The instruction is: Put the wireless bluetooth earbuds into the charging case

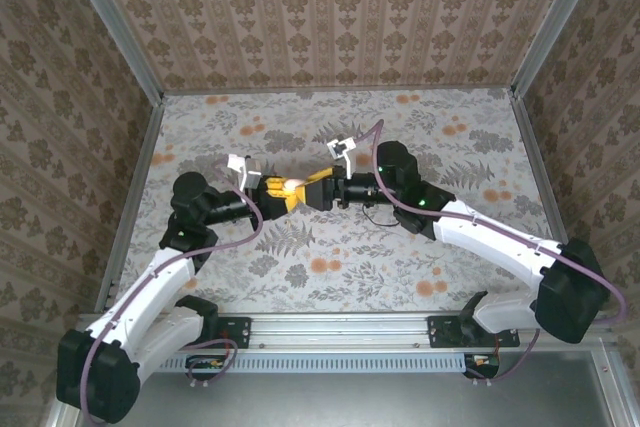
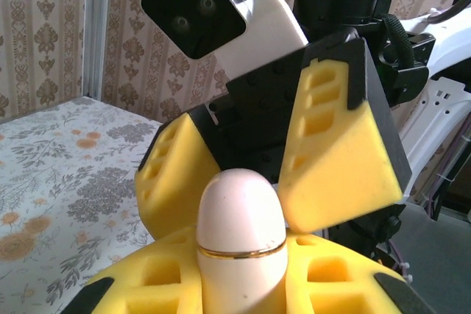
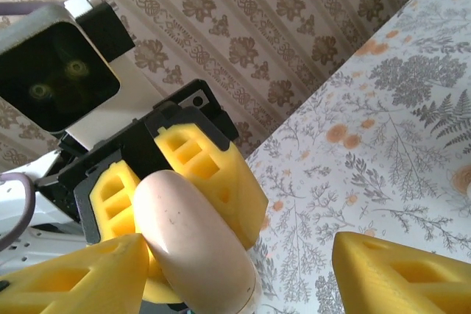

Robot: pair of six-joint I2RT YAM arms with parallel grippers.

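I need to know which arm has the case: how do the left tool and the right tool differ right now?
The left tool is shut on the charging case; the right tool is open, its yellow pads spread to either side of the case's top, gripping nothing. In the top view the left tool points right and the right tool points left, tip to tip. Both have yellow pads on black bodies.

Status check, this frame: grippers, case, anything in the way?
Left gripper shut on charging case. Right gripper open, fingers straddling the case's top end. Case lid closed. No obstruction seen.
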